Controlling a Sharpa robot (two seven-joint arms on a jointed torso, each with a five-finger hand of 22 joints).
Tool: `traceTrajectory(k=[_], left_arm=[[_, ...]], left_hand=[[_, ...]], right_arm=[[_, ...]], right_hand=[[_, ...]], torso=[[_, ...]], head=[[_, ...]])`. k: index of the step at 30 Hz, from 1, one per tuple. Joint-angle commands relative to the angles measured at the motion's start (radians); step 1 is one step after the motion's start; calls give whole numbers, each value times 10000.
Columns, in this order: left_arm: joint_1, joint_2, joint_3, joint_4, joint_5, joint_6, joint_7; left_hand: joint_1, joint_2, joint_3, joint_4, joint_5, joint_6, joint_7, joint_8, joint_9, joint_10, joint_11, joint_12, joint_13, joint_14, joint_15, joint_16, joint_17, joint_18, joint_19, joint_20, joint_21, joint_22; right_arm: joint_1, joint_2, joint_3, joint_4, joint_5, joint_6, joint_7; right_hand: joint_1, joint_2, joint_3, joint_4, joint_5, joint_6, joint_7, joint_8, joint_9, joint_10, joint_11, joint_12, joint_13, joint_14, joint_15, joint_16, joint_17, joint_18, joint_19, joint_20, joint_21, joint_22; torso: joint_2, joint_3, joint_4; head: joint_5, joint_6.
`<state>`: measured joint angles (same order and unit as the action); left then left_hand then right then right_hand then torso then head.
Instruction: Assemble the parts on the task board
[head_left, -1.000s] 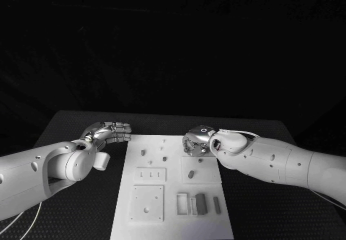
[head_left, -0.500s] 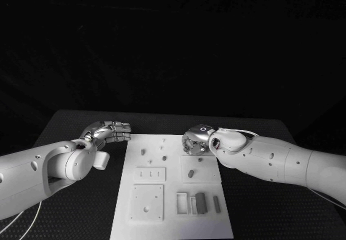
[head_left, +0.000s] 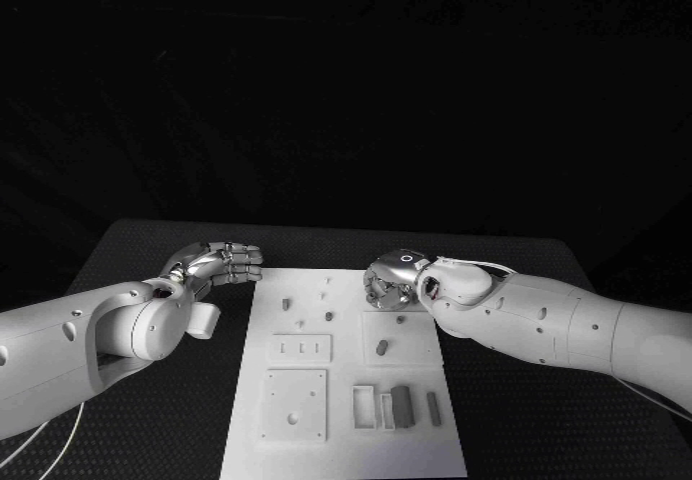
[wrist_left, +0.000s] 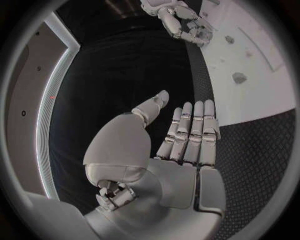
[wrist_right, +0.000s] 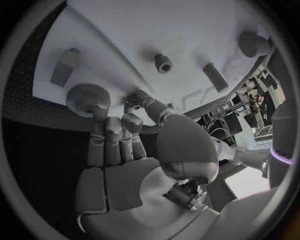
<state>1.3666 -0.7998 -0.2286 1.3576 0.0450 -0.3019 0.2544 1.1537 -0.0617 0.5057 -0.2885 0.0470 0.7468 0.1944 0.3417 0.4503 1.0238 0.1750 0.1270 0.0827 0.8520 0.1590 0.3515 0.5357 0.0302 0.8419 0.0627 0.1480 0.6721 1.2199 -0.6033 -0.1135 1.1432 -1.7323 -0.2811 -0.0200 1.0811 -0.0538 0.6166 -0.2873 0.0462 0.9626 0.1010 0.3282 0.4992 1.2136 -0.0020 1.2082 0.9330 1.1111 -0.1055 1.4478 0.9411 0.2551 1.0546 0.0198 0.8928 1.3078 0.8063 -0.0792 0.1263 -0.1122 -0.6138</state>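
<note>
The board (head_left: 346, 375) lies flat in the middle of the desk (head_left: 144, 250), between the two arms. The right hand (head_left: 392, 283) is down on the board's far part. In its wrist view, its fingers (wrist_right: 114, 131) lie close together with only the outermost fingertip at a round knurled knob (wrist_right: 88, 96) that sits near the board's edge; the thumb (wrist_right: 145, 102) is just beside the knob on the other side. Whether the knob is truly pinched or only touched I cannot tell. Beyond those fingers, on the white surface, stand a small wedge (wrist_right: 65, 66), a short round stud (wrist_right: 163, 62), a slanted peg (wrist_right: 215, 77) and a round cap (wrist_right: 252, 44).

The left hand (head_left: 216, 263) hovers off the board, over bare desk just beside the board's far corner. Its fingers (wrist_left: 192, 131) lie straight and side by side, the thumb (wrist_left: 152, 106) is spread away from them, and they hold nothing.

Nearer the robot than either hand, the board carries a slotted plate (head_left: 302, 349), a square plate (head_left: 294, 405) and a row of small bars (head_left: 395, 407).
</note>
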Motion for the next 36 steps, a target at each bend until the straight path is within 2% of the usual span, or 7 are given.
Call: traceTrajectory(k=[1, 4, 10, 12, 23, 29, 36], left_arm=[[8, 42, 8, -4, 112, 102, 145], [8, 74, 8, -23, 112, 98, 150], [8, 80, 8, -21, 112, 66, 172], [9, 83, 9, -21, 112, 61, 195], [10, 150, 11, 6, 113, 82, 222], [10, 215, 11, -32, 137, 84, 221], [11, 218, 11, -42, 140, 167, 153]], left_hand=[[-97, -26, -99, -6, 29, 71, 120, -55, -19, 38, 20, -48, -19, 25, 45, -72, 18, 194, -27, 12, -60, -16], [-95, -20, -101, -11, 30, 70, 119, -57, -20, 37, 19, -51, -21, 25, 44, -74, 19, 196, -27, 10, -62, -16], [-78, -10, -102, -24, 30, 67, 115, -61, -23, 34, 18, -61, -25, 24, 41, -81, 22, 200, -27, 4, -67, -17], [-74, -20, -110, -28, 29, 60, 113, -66, -26, 27, 19, -71, -30, 24, 41, -85, 24, 200, -29, 5, -71, -18], [-79, -34, -136, -25, 29, 55, 106, -72, -32, 21, 19, -88, -37, 24, 43, -95, 28, 197, -29, 8, -80, -19], [-99, -28, -161, -19, 27, 56, 103, -74, -34, 23, 21, -97, -41, 22, 46, -104, 31, 194, -28, 12, -86, -20], [-107, -31, -178, -21, 27, 55, 103, -77, -36, 24, 20, -103, -43, 21, 46, -110, 34, 195, -29, 12, -91, -21]], right_arm=[[-13, 46, 105, 106, -47, -503, -517], [-13, 77, 358, 224, -72, -699, -852], [-5, 182, 681, 414, -279, -923, -1527], [-5, 317, 752, 380, -297, -947, -1685], [52, 1148, 786, -122, -420, -1002, -2253], [36, 1468, 774, -399, -486, -924, -2387], [12, 1749, 733, -609, -398, -847, -2402]], right_hand=[[-34, 42, 15, 35, 24, 222, 13, 40, 18, 14, -76, 40, -12, 18, -57, 70, -15, 67, 25, -37, 66, 194], [-94, 28, 0, 59, 23, 224, 6, 40, 32, 22, -84, 39, -17, 30, -68, 74, -24, 67, 39, -39, 76, 191], [-84, 13, 17, 31, 24, 241, -9, 48, 52, 43, -99, 43, -23, 52, -81, 85, -33, 67, 52, -56, 89, 189], [-52, 23, 41, 9, 25, 243, -15, 48, 61, 53, -106, 42, -27, 60, -88, 87, -40, 67, 54, -67, 93, 188], [-79, -25, 29, 12, 24, 240, -16, 44, 77, 62, -107, 35, -37, 73, -92, 86, -55, 67, 55, -73, 102, 187], [-83, -24, 34, 13, 25, 234, -17, 39, 81, 65, -109, 31, -41, 79, -94, 84, -62, 67, 59, -77, 105, 185], [-121, -40, 25, 22, 24, 203, -10, 17, 84, 67, -104, 24, -47, 87, -95, 78, -77, 67, 60, -79, 105, 180]], torso=[[-3, -9, 1], [-2, -10, 16], [-14, -34, 20], [7, -15, 8], [-2, -34, 9], [23, 5, 52], [12, -21, 80]], head=[[-7, 25], [-30, 46], [-27, 89], [-21, 123], [17, 175], [30, 184], [72, 182]])
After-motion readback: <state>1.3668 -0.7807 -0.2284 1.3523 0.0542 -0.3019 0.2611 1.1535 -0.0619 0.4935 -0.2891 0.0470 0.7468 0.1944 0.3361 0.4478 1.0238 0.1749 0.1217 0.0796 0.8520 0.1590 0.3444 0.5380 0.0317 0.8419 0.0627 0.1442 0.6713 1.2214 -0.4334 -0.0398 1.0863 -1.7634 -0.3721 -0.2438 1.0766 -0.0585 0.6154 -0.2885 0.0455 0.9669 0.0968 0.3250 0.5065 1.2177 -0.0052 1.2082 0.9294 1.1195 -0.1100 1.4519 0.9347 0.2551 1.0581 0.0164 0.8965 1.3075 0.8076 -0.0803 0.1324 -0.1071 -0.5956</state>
